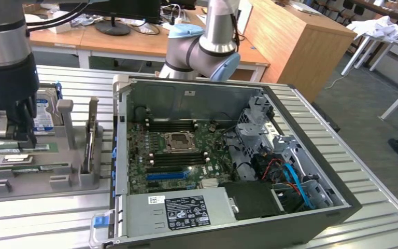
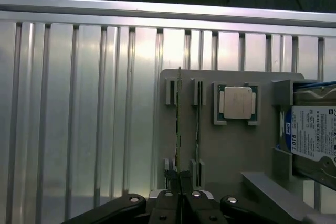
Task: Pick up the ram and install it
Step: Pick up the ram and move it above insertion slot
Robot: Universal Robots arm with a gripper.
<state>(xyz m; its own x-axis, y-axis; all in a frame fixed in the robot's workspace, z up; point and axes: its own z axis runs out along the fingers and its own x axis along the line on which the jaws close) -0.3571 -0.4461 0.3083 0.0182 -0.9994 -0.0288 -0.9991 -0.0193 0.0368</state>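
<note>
While the gripper (image 2: 180, 196) hangs over the grey holder (image 2: 231, 150), its fingers press together, seemingly pinching the ram near its middle. It is held on edge above the holder's slots, running straight out from the fingertips, with a second green stick (image 2: 198, 129) just beside.

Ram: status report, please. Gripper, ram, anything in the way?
Gripper shut on ram. Ram on edge, lifted clear of fixture slots. Second stick alongside, apart from the fingers.
</note>
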